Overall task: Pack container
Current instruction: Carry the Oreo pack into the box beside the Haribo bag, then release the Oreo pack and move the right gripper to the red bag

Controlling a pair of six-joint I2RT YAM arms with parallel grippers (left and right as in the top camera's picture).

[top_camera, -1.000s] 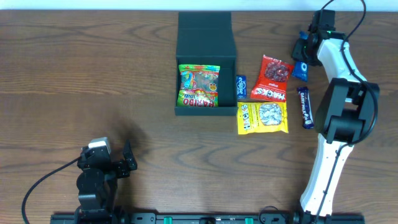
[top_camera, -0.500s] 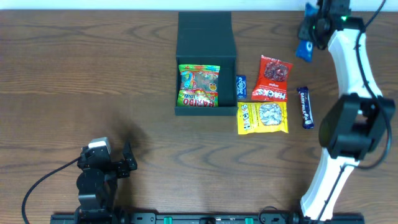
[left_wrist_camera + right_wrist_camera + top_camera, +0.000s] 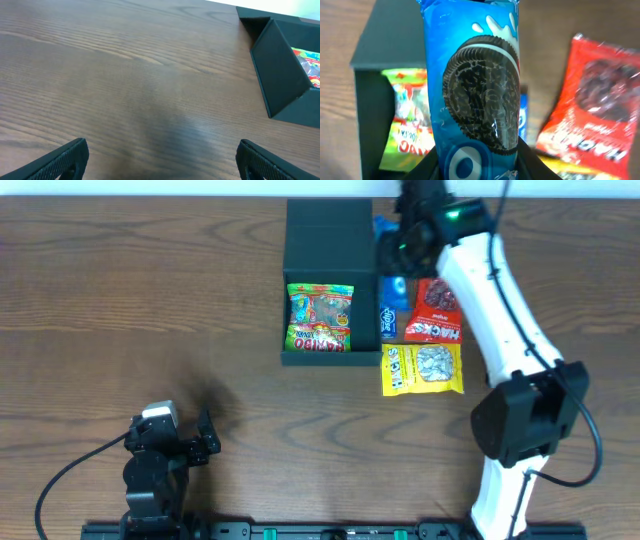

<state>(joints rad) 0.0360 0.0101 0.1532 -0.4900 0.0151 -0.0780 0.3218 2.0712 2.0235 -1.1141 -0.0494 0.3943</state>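
Note:
The dark teal container [image 3: 330, 235] stands open at the back middle of the table, with a green Haribo packet [image 3: 320, 317] inside. My right gripper [image 3: 402, 242] is shut on a blue Oreo packet [image 3: 384, 227] and holds it in the air just right of the container's right wall. In the right wrist view the Oreo packet [image 3: 475, 90] hangs upright between my fingers [image 3: 479, 162], with the container [image 3: 385, 45] and the Haribo packet [image 3: 405, 125] below and to the left. My left gripper [image 3: 165, 445] is open and empty at the front left; its wrist view shows the fingers [image 3: 160, 155] over bare wood.
A small blue packet [image 3: 389, 320] lies against the container's right wall. A red packet [image 3: 437, 315] and a yellow packet [image 3: 423, 368] lie to its right. My right arm [image 3: 500, 310] crosses over the right side of the table. The container's corner [image 3: 282, 75] shows in the left wrist view.
My right gripper has carried the Oreo packet left from the far right back corner to beside the container. The left arm has not moved.

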